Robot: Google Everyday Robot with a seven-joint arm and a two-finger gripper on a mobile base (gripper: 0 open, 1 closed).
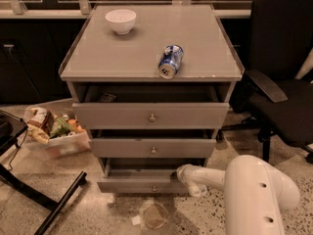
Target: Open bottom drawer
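Camera view, nearest first: shows a white arm low on the right, reaching left above the speckled floor; ends in the pincer, set at the right end of the upper edge of the bottom drawer; cannot tell whether spread or pressed together; lowest of three, flat grey front, narrowest, one small round knob at centre, pulled partly out with a strip of grey inside showing; above, middle drawer and top drawer likewise ajar; black chair off right; on the worktop, a blue can on its side and, farthest, a white bowl.
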